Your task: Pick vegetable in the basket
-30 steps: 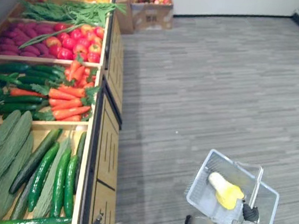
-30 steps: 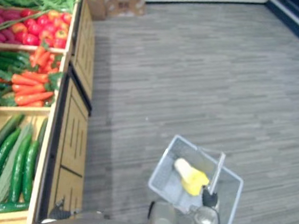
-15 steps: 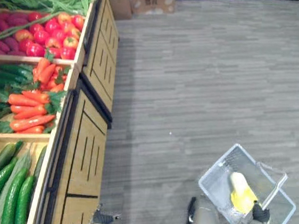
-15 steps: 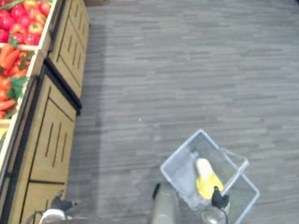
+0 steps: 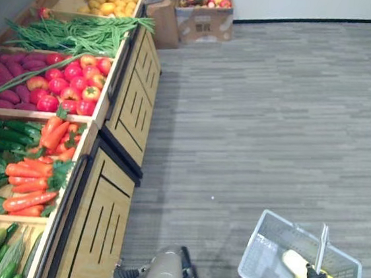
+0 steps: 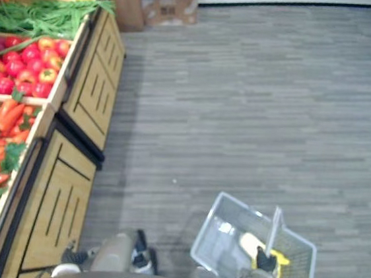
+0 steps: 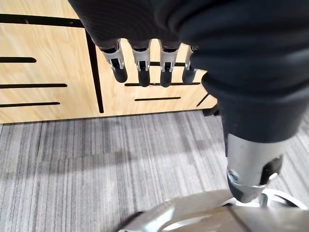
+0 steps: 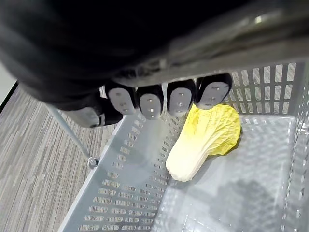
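Right hand [image 8: 150, 101] is curled round the handle [image 5: 323, 241] of the basket [image 5: 257, 256]. The cabbage [image 8: 203, 142] lies loose on the basket's bottom, near one wall. It probably handles light. The yellow leafy end looks soft and easily bruised, the pale stem end firmer, so grip there, round the thick part. Left hand [image 7: 142, 63] hangs empty, fingers relaxed, beside the wooden stand [image 7: 48, 72].

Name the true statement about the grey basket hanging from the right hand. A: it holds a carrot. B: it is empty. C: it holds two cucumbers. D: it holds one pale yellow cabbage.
D: a single pale yellow cabbage lies on the floor of the basket, with nothing else in it.
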